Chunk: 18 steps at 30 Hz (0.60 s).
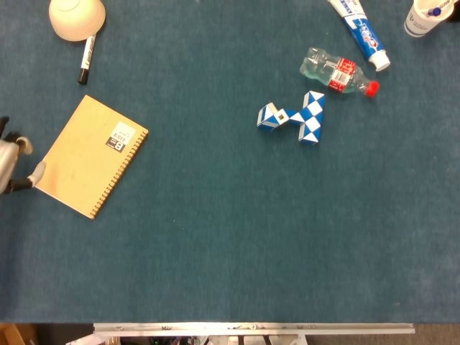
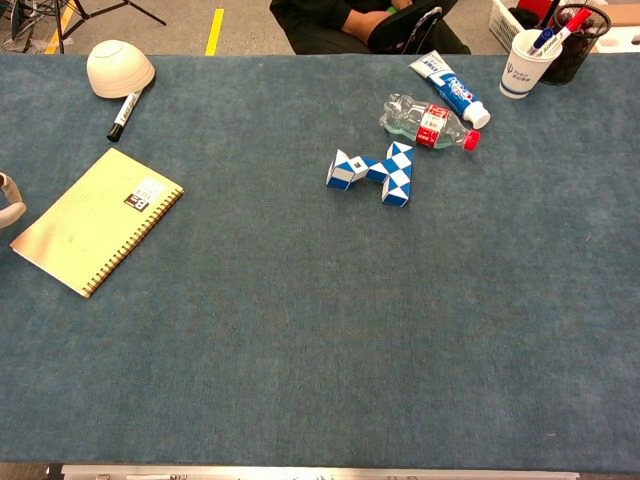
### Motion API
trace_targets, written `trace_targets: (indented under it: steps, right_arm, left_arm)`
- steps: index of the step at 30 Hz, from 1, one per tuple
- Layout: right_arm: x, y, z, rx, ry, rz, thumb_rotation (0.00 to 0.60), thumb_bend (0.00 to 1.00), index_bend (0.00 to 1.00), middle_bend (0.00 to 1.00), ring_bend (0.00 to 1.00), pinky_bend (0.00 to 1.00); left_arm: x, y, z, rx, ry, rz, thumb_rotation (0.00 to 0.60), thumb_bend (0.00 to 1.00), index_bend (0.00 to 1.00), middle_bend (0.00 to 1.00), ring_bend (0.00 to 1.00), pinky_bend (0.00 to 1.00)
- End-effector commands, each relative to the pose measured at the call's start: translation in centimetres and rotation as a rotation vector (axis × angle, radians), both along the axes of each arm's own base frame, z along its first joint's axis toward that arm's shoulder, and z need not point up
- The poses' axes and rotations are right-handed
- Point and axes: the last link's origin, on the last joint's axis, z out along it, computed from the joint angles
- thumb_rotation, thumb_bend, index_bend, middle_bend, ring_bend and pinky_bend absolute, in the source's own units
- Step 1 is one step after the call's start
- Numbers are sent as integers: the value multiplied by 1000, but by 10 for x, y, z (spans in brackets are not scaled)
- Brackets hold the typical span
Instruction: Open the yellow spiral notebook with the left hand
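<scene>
Yellow cover: the yellow spiral notebook (image 1: 90,156) is being shown closed and flat on the tabletop (image 1: 230,237), label side up, lying just beside the fingers (image 1: 34,172) on their inner side, with its wire binding along the edge turned away from them.
Left hand: only a sliver of the left hand (image 1: 10,164) is being caught at the frame's left border in both views; one pale fingertip is seen close to the notebook's near corner, whether touching or just apart cannot be told, and nothing is being held as far as can be seen. How wide the fingers are spread cannot be told.
Right hand: it is not being shown in either view.
Progress: judging from the closed cover, the opening is not yet done; the free edge must be caught and the cover swung over the binding.
Open room: bare tabletop is lying beyond the binding, far from the fingers, so room for the cover to fall open is judged ample.
Edges and neighbours: a black marker (image 1: 86,60) and an upturned bowl (image 1: 76,18) are lying ahead of the fingers, past the notebook's far corner, well apart from the swing.
</scene>
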Motion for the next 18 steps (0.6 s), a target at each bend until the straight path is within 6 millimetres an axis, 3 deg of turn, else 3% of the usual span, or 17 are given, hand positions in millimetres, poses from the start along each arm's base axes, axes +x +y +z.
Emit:
trace_targets:
  steps: [1,18]
  right_arm:
    - [0,0,-1,1,-1,0,600,354,93,99,2,0]
    - [0,1,1,-2,0,0,600,354,92,99,2,0]
  left_arm:
    - [-7,-7,-3,-18,24,6,0,345,348,282,39,0]
    - [-11,-19,-14,-68,40,-7,0,345,350,268,39,0]
